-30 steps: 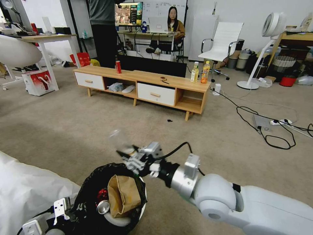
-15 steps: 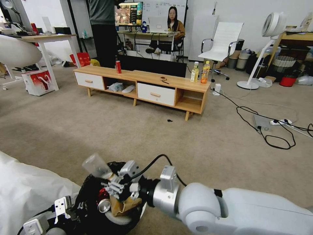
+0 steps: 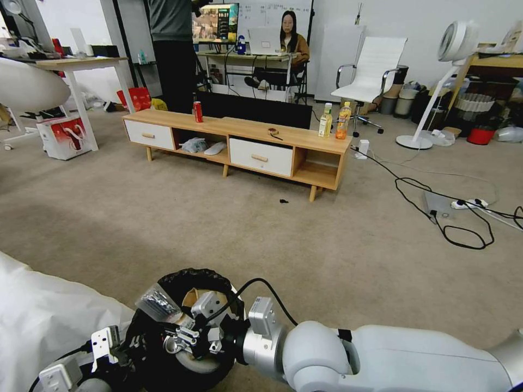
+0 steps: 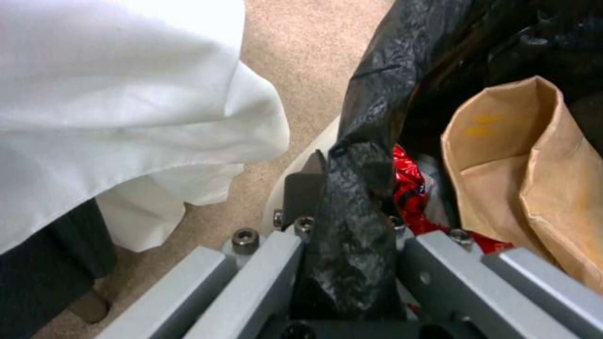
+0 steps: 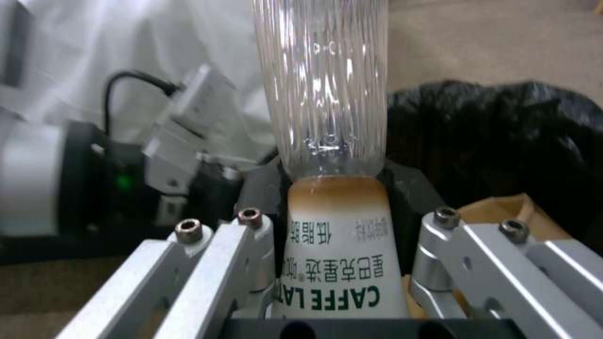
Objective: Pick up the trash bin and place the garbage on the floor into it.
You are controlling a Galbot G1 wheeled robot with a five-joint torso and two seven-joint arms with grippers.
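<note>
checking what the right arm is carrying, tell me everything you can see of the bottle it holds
The bottle is small, clear ribbed plastic, with a white label reading CAFFE LATTE and a brownish residue line at the label's top edge. It looks nearly empty. The right pincer is shut on its labelled part. In the head view it lies tilted over the rim of the trash bin, its clear end pointing toward the robot's left. Its cap is hidden.

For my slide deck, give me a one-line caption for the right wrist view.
Right gripper clamps a clear latte bottle over the black-lined trash bin.
</note>
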